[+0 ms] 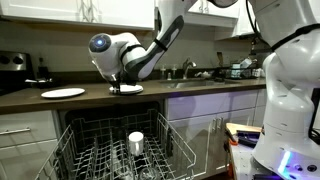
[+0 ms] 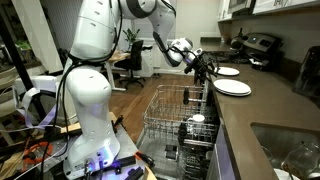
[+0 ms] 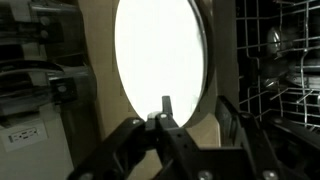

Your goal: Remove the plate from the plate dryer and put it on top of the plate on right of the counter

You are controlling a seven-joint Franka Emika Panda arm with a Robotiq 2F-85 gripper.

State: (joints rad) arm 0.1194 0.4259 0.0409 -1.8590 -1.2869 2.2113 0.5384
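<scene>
Currently the plate [image 3: 160,60] is out of the plate dryer [image 1: 100,150] and lies flat on the desk [image 1: 25,98], on the strip just behind the dryer's back edge. It shows as the upper of two stacked white plates. The plate on right of the counter sits beneath it.

The tool [image 1: 123,85] hangs low over the plate's rim. In the wrist view its fingers [image 3: 165,104] are spread wider than the thin rim, with nothing pinched as far as I can see.

Handling guess:
- The plate looks stiff, ceramic-like and glazed smooth, so probably slippery.
- Weight looks moderate; it would chip or crack if dropped or clacked onto another plate.
- It is wider than the tool, so the only sensible hold is the rim, one finger over and one under.
- Lying flat, that rim is awkward to get under.

Materials:
- The dryer is boxy, open thin silver wire with rows of upright tines. A small white cup [image 1: 136,140] stands inside it.
- The desk is dark brown, smooth and thin-edged, over white cabinet fronts.
- Another white plate [image 1: 63,92], round and shallow, lies flat on the desk past the dryer's corner, well apart from the tool.
</scene>
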